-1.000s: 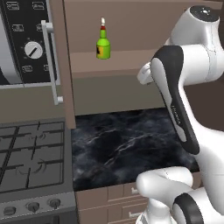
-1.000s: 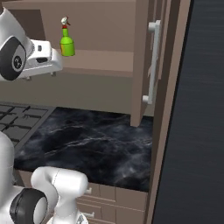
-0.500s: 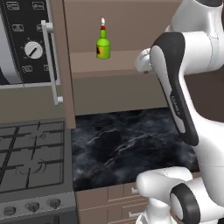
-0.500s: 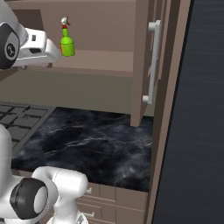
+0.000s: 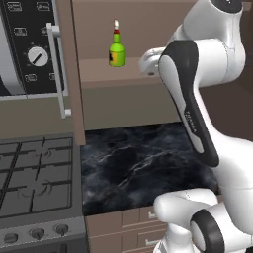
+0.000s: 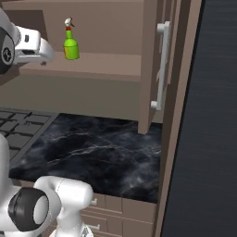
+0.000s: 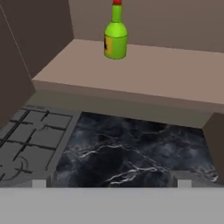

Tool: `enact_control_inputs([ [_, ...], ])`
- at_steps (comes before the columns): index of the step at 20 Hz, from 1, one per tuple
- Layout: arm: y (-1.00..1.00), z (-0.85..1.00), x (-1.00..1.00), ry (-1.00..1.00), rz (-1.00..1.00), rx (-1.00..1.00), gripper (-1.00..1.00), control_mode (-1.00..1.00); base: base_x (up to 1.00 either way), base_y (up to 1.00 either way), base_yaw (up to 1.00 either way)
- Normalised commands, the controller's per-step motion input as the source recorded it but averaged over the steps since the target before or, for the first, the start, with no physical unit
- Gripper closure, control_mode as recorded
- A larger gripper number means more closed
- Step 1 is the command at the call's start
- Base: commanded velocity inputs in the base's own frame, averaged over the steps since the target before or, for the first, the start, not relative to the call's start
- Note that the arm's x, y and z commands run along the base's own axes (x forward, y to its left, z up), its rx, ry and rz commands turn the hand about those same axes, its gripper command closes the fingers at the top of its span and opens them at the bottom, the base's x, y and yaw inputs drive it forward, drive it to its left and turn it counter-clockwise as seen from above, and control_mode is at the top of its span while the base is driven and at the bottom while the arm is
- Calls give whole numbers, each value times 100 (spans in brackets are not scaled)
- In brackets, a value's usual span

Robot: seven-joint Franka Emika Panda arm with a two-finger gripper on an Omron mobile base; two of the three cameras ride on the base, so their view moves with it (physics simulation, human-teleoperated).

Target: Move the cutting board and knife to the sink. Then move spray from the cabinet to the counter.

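While raised level with the cabinet shelf, hangs in front of the shelf's open edge, well apart from the spray and off to its right in the left base view: gripper spread wide and empty, nothing between the 2 fingertips that peek up at the bottom of the hand view. Points toward the shelf, with the white forearm bent sharply behind it.

Stands upright on the brown shelf, toward its back and left part, touching nothing else: spray, bright green with a red neck, white tip and a dark-and-yellow label turned to the left in the hand view. Sits alone on that shelf, ahead of and above the fingertips.

Swung open at the cabinet's right side, edge-on in the right base view, with a long pale handle: door.

Lies directly below the cabinet, black with white veins and bare on top: counter. Carries brown drawers with silver handles under its front edge.

Adjoins the counter's left edge: stove with dark grates and front knobs. Hangs above the stove, left of the cabinet: microwave with a round dial and a vertical handle.
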Motion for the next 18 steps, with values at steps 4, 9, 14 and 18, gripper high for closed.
enact_control_inputs([
  [4, 31, 1, 56, -9, -3, 0, -100, -100, 0, 0, 0],
  [9, 20, 0, 55, -8, -2, 0, -100, -100, 0, 0, 0],
  [14, 14, 7, 43, -9, -2, 0, -100, -100, 0, 0, 0],
  [18, 4, 15, 36, -9, -3, 0, -100, -100, 0, 0, 0],
])
